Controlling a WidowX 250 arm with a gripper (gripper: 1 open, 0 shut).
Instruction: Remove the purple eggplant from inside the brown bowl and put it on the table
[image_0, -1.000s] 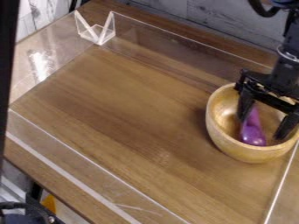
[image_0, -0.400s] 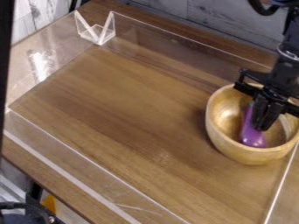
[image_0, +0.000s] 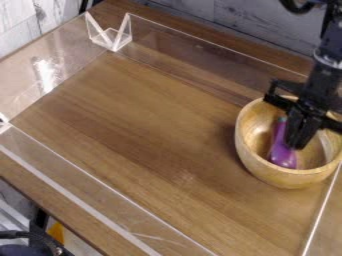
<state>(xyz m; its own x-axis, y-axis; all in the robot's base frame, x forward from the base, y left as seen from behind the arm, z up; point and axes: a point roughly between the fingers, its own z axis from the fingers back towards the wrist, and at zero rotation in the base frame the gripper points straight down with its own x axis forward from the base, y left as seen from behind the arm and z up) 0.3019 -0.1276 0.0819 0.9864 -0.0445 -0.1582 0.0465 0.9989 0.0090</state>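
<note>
Gripping the eggplant (image_0: 285, 152) by its upper end, the claw (image_0: 298, 133) is pinched closed on it inside the bowl (image_0: 253, 150). The grab is still under way. Lifting clear of the rim, carrying it over and setting it on the table (image_0: 147, 120) remain. The eggplant is inside the bowl, its long axis steep and its rounded end down. Whether it touches the bowl's floor is unclear.

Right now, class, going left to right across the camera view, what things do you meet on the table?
A clear plastic stand → bare table → left rim of the brown bowl → purple eggplant inside it.
</note>
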